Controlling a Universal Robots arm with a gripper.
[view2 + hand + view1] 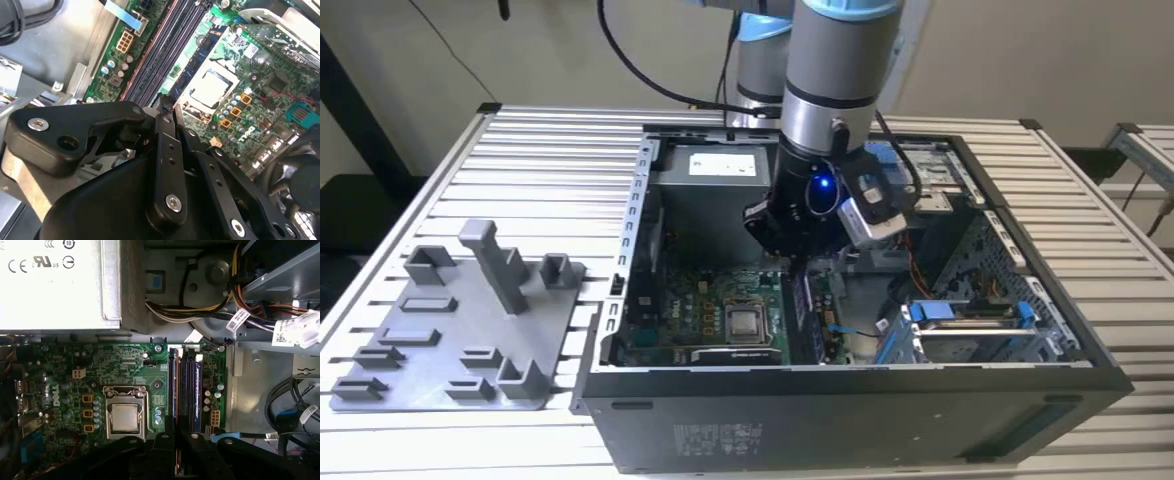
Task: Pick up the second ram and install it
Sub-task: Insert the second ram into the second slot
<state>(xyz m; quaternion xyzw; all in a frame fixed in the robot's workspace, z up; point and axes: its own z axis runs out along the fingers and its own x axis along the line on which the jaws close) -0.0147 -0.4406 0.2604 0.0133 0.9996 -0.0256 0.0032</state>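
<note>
One arm reaches down into one open computer case (854, 420), a black sheet-metal box lying on its side on a worktop (534, 150) of ribbed metal slats. The gripper (790, 255) hangs low over the green motherboard (100, 370), at the bank of long, narrow memory slots (165, 50) that run in parallel beside the one square CPU socket (125, 417) with its dull silver lid.

The second ram (173, 390) is held on edge above the slots, a thin dark strip with a copper-coloured rim. In the first wrist view its near end runs in between the two black matt fingers (162, 445). The jaws are drawn together on the stick, one flat finger against each face. In the second wrist view the gripper (167, 107) narrows to a point just above the slots.

Two white latches (198, 358) mark the far ends of the slots. One boxy grey power supply (60, 285) sits past the board, with one bundle of coloured cables (170, 310) beside it.

At the exterior view's left, well apart from the case, lies one grey plastic tray (414, 370) with one tall post and several low blocks
</note>
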